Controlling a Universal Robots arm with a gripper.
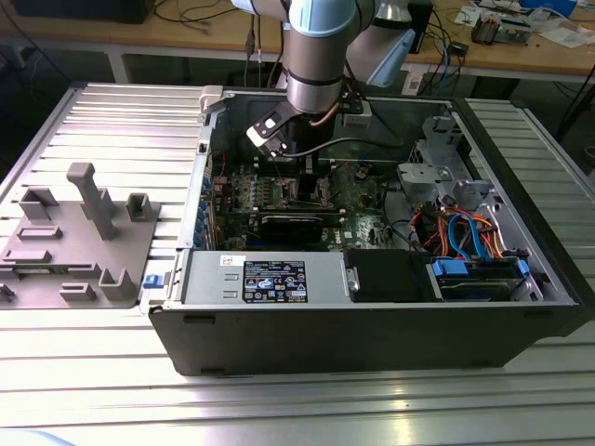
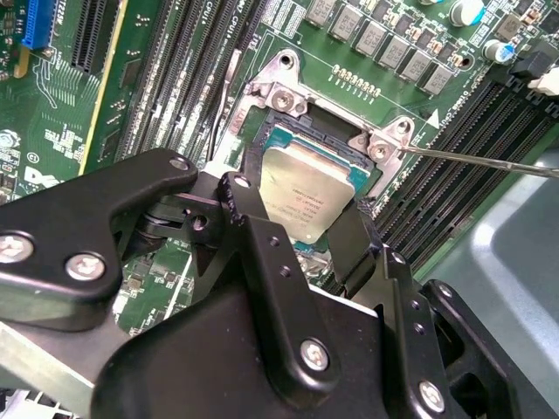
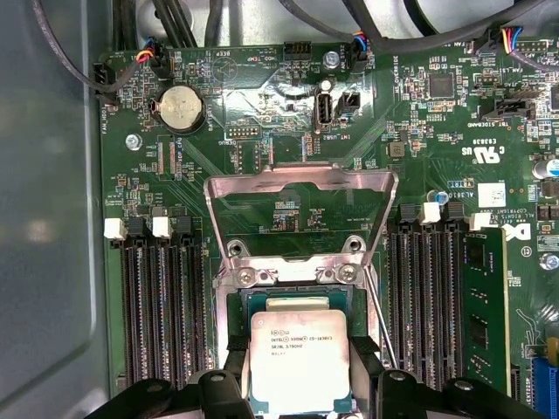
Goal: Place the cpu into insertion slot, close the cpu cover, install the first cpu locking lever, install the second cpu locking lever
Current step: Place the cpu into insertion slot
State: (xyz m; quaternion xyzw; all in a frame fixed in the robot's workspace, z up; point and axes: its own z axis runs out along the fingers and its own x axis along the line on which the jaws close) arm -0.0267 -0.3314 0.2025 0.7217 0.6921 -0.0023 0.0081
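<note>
While end effector [image 2: 301, 209] grips printed cpu [image 3: 300, 353], insertion slot [image 3: 297, 297] below, cpu cover [image 3: 349, 183] open

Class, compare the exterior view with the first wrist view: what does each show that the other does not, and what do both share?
Exterior view, not the first wrist view: the robot arm, the computer case, a grey fixture plate at the exterior view's left. First wrist view, not the exterior view: the cpu, gripped by the gripper over the insertion slot, the cpu cover raised open, a coin battery. Both: the green motherboard.
</note>
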